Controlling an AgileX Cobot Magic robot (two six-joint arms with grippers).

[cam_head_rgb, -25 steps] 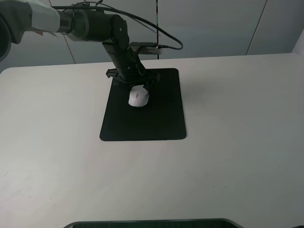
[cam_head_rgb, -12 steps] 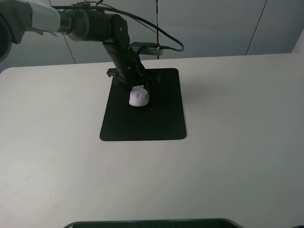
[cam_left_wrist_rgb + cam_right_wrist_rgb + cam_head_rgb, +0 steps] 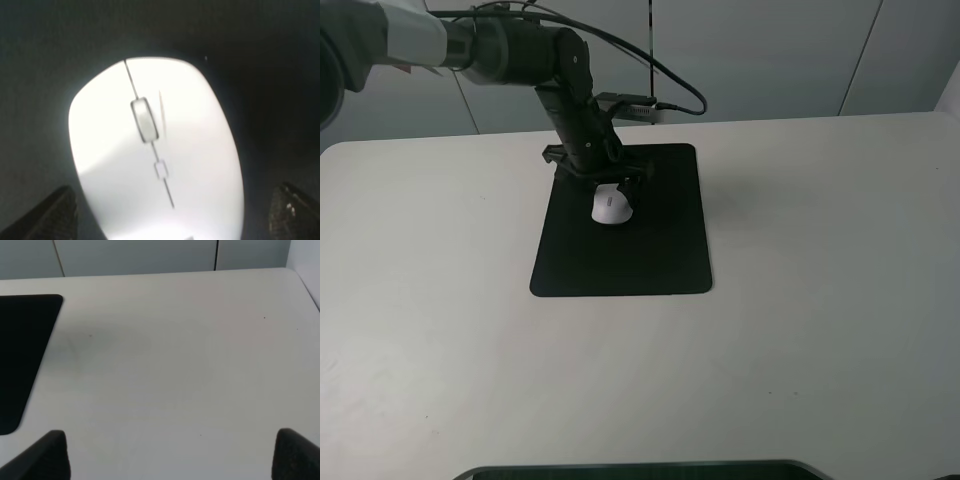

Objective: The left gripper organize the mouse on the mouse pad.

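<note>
Little has shifted: the left gripper (image 3: 603, 178) has leaned a touch toward the pad's far edge, and its fingers (image 3: 56, 216) have spread slightly wider. They stand wide on either side of the mouse (image 3: 611, 206), clear of its flanks, so it looks released rather than held. The mouse lies flat on the far half of the mouse pad (image 3: 620, 262), almost where it was. Further right, over the bare table (image 3: 820, 300), the right gripper (image 3: 172, 455) waits with fingers wide, holding nothing.

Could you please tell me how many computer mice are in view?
1. The mouse lies on the far half of the mouse pad, between the open jaws of the left gripper; none seems hidden.
</note>
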